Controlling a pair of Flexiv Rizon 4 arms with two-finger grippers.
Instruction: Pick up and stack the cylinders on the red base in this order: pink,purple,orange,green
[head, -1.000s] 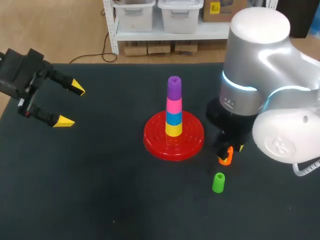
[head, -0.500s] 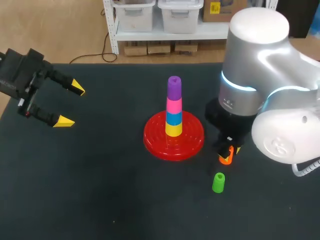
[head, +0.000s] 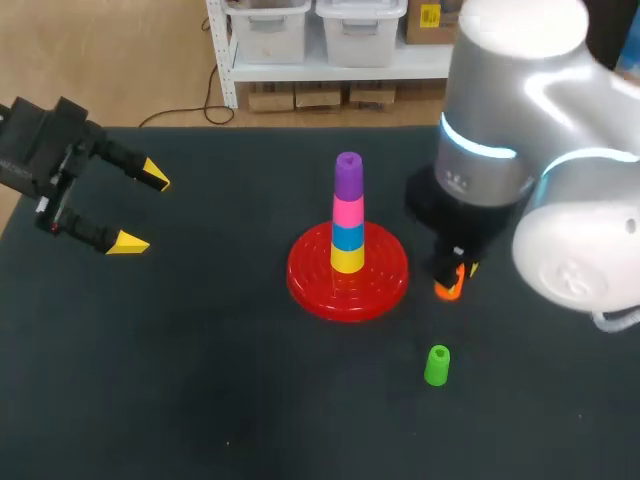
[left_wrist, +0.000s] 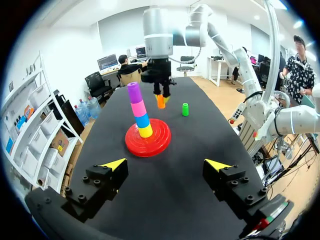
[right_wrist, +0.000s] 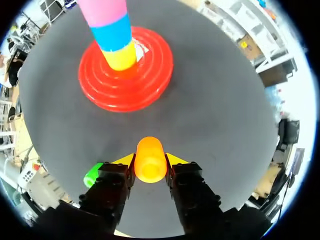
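Since a second ago: my right end effector (head: 455, 278) has shifted, carrying the orange cylinder (head: 449, 288). In the head view the orange cylinder now sits nearer the red base (head: 305, 285) and farther from the green cylinder (head: 437, 365). The green cylinder has not moved, and neither has my left end effector (head: 141, 211).

Right end effector: grasping the orange cylinder. The right wrist view shows both yellow-tipped fingers pressed to its sides. Its rounded end pokes out just past the tips, toward the red base. The left wrist view suggests it hangs a little above the counter (head: 200, 380), but I cannot tell for certain.

Orange cylinder: just beside the red base, on the base's right side, not touching its rim.

On the red base: one upright column at the centre. The yellow cylinder (head: 347, 260) is lowest, then the blue cylinder (head: 348, 236), then the pink cylinder (head: 348, 211), with the purple cylinder (head: 348, 175) on top.

Green cylinder: upright on the counter, alone, to the right of the red base and farther from it than the orange one. In the right wrist view it peeks out beside one finger, on the side away from the red base.

Left end effector: released, fingers spread wide, nothing between them, well apart from the red base on its left side.
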